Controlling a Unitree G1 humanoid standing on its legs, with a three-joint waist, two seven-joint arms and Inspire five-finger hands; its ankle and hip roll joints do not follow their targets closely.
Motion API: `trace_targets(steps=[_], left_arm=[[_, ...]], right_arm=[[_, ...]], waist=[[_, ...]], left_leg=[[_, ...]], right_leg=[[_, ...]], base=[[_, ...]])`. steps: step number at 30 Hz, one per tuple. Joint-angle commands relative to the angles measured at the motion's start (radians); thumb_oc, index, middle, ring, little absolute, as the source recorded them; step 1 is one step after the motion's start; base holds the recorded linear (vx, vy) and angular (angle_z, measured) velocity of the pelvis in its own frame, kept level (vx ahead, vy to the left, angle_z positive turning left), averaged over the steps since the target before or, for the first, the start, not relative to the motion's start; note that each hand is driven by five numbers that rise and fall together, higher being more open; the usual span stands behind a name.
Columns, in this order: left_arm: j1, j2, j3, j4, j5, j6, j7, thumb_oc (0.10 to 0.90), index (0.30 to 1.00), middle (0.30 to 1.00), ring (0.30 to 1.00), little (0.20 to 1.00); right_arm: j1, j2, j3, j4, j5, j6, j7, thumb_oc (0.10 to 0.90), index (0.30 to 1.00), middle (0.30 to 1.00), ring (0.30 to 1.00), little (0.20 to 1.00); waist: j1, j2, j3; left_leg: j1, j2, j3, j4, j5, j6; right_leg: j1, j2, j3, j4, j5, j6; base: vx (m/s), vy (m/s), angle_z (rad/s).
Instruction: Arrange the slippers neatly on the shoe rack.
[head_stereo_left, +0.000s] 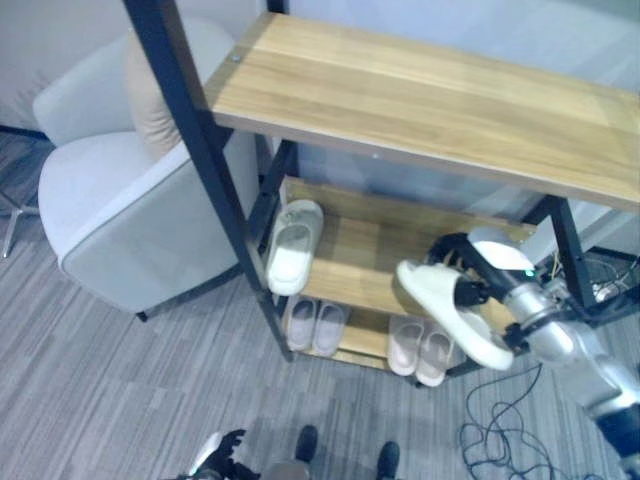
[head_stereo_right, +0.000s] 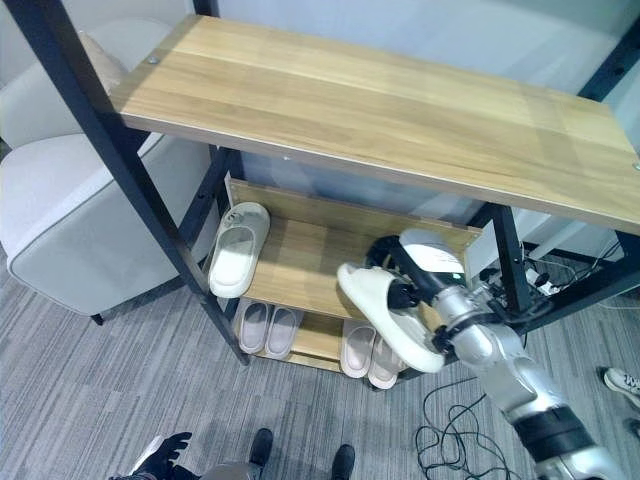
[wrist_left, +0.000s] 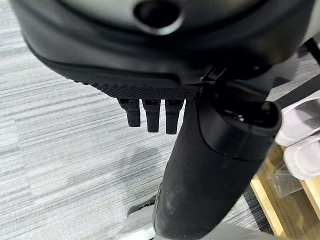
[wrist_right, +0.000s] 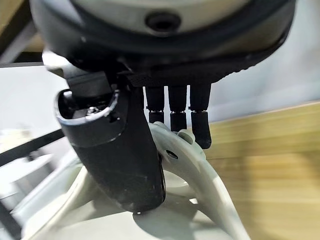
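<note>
My right hand (head_stereo_left: 478, 285) is shut on a white slipper (head_stereo_left: 450, 310), held tilted in the air in front of the right part of the shoe rack's middle shelf (head_stereo_left: 370, 250). In the right wrist view the thumb (wrist_right: 120, 150) and fingers (wrist_right: 172, 115) pinch the slipper's strap (wrist_right: 200, 175). Another white slipper (head_stereo_left: 293, 245) lies at that shelf's left end, its heel at the front edge. Two pale pairs (head_stereo_left: 315, 325) (head_stereo_left: 420, 350) sit on the bottom shelf. My left hand (head_stereo_left: 222, 450) hangs low near the floor, fingers (wrist_left: 150, 112) relaxed and holding nothing.
The rack's wide wooden top board (head_stereo_left: 420, 100) overhangs the shelves, and a black slanted post (head_stereo_left: 200, 150) stands at its left front. A grey armchair (head_stereo_left: 120, 200) with a beige cushion (head_stereo_left: 150, 100) stands left of the rack. A person's shoe (head_stereo_right: 625, 380) shows at the far right.
</note>
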Motion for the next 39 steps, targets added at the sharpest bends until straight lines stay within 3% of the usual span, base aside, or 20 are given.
trace_targets(steps=[1, 2, 10, 25, 26, 39], left_arm=[[-0.044, -0.013, -0.016, 0.048, 0.018, -0.021, 0.044, 0.800, 0.900, 0.900, 0.900, 0.900], [-0.043, -0.009, -0.021, 0.051, 0.016, -0.021, 0.050, 0.800, 0.900, 0.900, 0.900, 0.900], [-0.060, 0.010, -0.023, 0.066, -0.010, -0.023, 0.074, 0.800, 0.900, 0.900, 0.900, 0.900], [-0.096, 0.026, -0.036, 0.081, -0.043, -0.025, 0.084, 0.800, 0.900, 0.900, 0.900, 0.900], [-0.099, 0.026, -0.036, 0.079, -0.048, -0.025, 0.083, 0.800, 0.900, 0.900, 0.900, 0.900], [-0.087, 0.023, -0.015, 0.092, -0.073, -0.017, 0.075, 0.800, 0.900, 0.900, 0.900, 0.900]], right_arm=[[-0.216, -0.025, -0.020, -0.006, 0.016, -0.025, -0.102, 0.400, 0.300, 0.300, 0.300, 0.300], [-0.271, -0.025, 0.026, 0.043, -0.038, -0.001, -0.111, 0.400, 0.300, 0.300, 0.300, 0.300], [-0.480, 0.019, 0.133, 0.281, -0.105, 0.067, -0.185, 0.400, 0.300, 0.300, 0.300, 0.300], [-0.640, 0.060, 0.149, 0.452, -0.029, 0.104, -0.248, 0.400, 0.300, 0.300, 0.300, 0.300], [-0.642, 0.062, 0.149, 0.462, -0.027, 0.106, -0.248, 0.800, 0.900, 0.900, 0.900, 0.900], [-0.622, 0.086, 0.191, 0.482, 0.067, 0.081, -0.163, 0.800, 0.900, 0.900, 0.900, 0.900]], waist=[[0.047, 0.038, -0.031], [0.061, 0.029, -0.027], [0.102, 0.002, -0.009], [0.134, -0.010, 0.009], [0.133, -0.010, 0.008], [0.118, -0.013, -0.003]], left_leg=[[0.086, 0.007, -0.069, -0.070, -0.089, -0.006], [0.080, 0.005, -0.073, -0.069, -0.088, -0.006], [0.042, -0.005, -0.094, -0.055, -0.083, -0.007], [-0.004, -0.026, -0.138, -0.044, -0.075, -0.008], [-0.005, -0.027, -0.140, -0.044, -0.075, -0.007], [0.013, -0.029, -0.137, -0.044, -0.084, -0.003]], right_leg=[[0.056, -0.031, 0.003, 0.132, -0.117, 0.072], [0.057, -0.030, -0.001, 0.128, -0.111, 0.073], [0.052, -0.029, -0.024, 0.109, -0.092, 0.076], [0.039, -0.037, -0.066, 0.107, -0.074, 0.077], [0.039, -0.038, -0.069, 0.108, -0.074, 0.077], [0.040, -0.042, -0.062, 0.118, -0.074, 0.076]], base=[[-0.01, 0.017, 0.06], [-0.01, 0.014, 0.08], [0.00, 0.016, 0.12], [0.00, 0.019, 0.09], [0.03, 0.012, 0.22], [0.01, 0.005, 0.03]])
